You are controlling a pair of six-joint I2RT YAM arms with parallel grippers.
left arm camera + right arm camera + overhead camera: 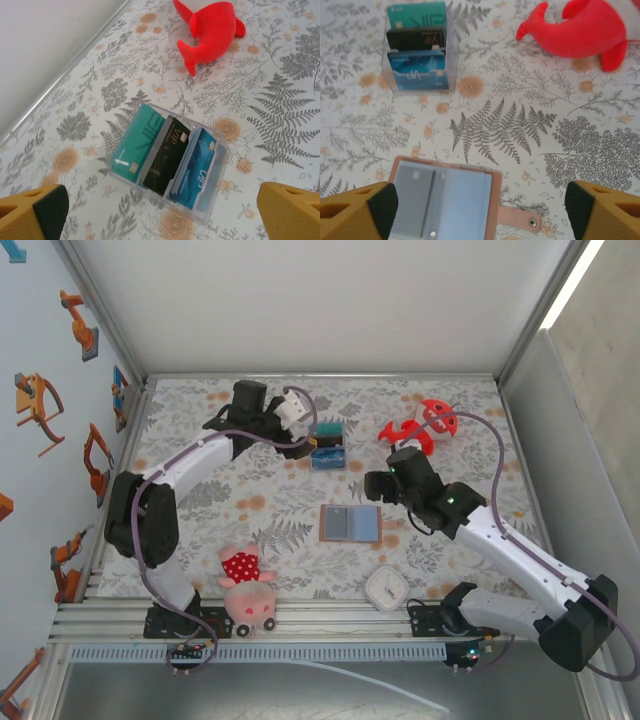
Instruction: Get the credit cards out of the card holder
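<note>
You're mostly done, I reckon: three credit cards [415, 39] sit in the clear rack [218, 170], while the card holder [350, 523] lies open mid-tabletop [200, 490]. One greyish card [412, 182] might be left inside, hard to tell. Left claw [165, 210] is spread over the rack and right claw [480, 210] is spread over the holder, both empty.

"vip" stands on the teal card [136, 146], the black card [169, 152] and the blue card [197, 170].

Seemingly three cards [169, 154], one card holder [351, 523]
</note>
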